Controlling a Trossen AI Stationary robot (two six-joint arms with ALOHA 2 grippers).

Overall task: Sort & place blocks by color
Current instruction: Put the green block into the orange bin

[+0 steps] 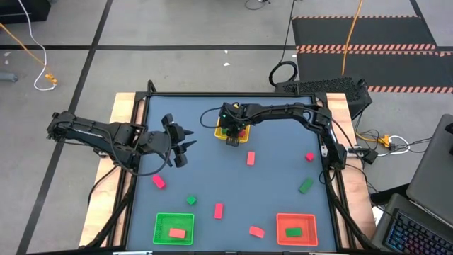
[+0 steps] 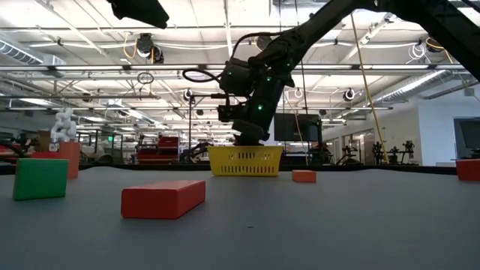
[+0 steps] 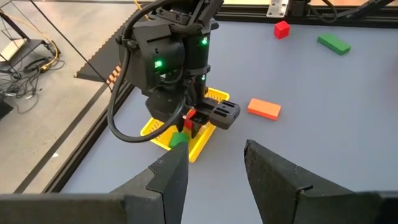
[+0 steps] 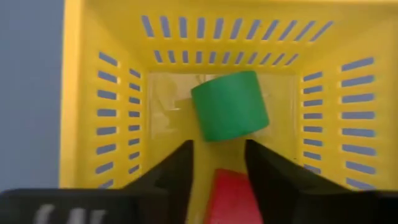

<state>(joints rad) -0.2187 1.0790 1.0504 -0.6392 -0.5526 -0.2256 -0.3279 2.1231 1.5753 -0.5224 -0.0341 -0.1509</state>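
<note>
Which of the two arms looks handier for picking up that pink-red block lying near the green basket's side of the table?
The left, probably. In the high view the left gripper hovers open over bare table, nearer the pink-red block. The right gripper is busy, reaching down over the yellow basket at the far side.

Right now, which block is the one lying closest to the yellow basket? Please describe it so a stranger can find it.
Start at the yellow basket near the table's far edge, where the right end effector hangs over it. Just beside it, toward the table's middle, lies a salmon-orange bar. Unlike the green bar and red cube further right, it lies alone on open tabletop.
</note>
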